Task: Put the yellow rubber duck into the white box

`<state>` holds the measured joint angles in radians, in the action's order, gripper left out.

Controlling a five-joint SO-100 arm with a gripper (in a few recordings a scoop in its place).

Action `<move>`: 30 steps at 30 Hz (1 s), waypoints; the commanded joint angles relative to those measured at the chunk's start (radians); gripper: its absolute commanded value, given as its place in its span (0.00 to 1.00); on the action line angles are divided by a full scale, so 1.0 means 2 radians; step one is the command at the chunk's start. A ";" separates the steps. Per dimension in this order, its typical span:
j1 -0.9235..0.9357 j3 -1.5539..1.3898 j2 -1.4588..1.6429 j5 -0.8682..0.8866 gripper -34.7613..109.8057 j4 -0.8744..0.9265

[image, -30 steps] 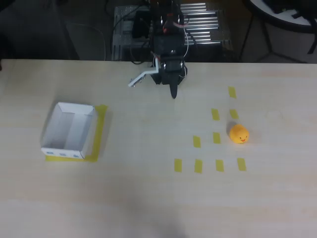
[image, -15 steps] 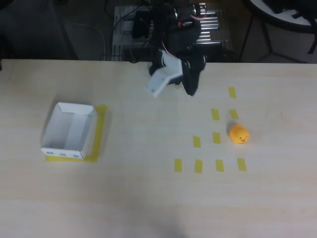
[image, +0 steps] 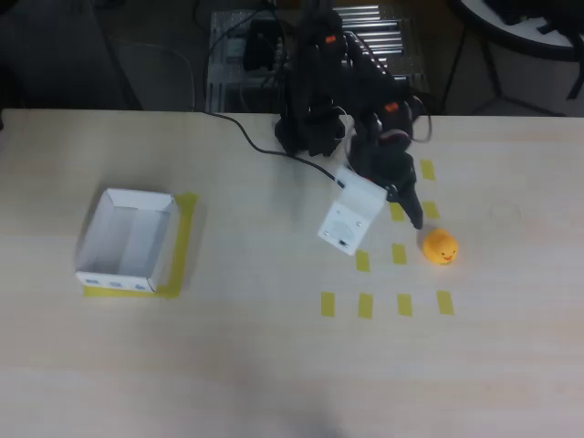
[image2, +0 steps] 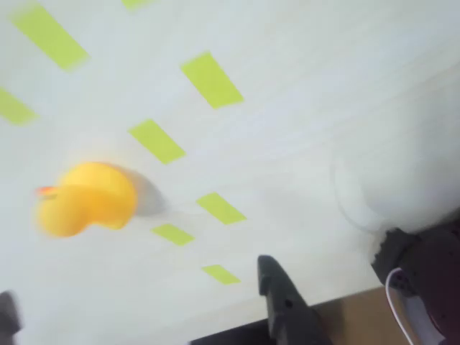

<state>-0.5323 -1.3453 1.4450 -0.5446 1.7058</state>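
Overhead view: black arm reaches out over the light wood table (image: 274, 365), gripper (image: 412, 214) tip just up-left of the yellow rubber duck (image: 440, 246), not touching it as far as I can tell; duck sits on the table among yellow tape rectangles (image: 365, 305) at right, white box (image: 128, 239) empty, well apart at left on a yellow tape outline. Wrist view (blurred): duck (image2: 86, 198) lies left on the table beside tape strips, one dark fingertip (image2: 277, 287) low center and another at the bottom-left corner, jaws spread with nothing between them.
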 commanded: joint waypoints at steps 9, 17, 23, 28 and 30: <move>-0.107 0.245 -0.118 0.071 0.61 0.008; -0.137 0.295 -0.183 0.077 0.62 0.008; -0.150 0.288 -0.222 0.074 0.63 0.008; -0.150 0.284 -0.237 0.074 0.63 0.005; -0.146 0.285 -0.244 0.074 0.63 0.002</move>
<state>-0.8069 -0.8667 0.9388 -0.3927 1.7058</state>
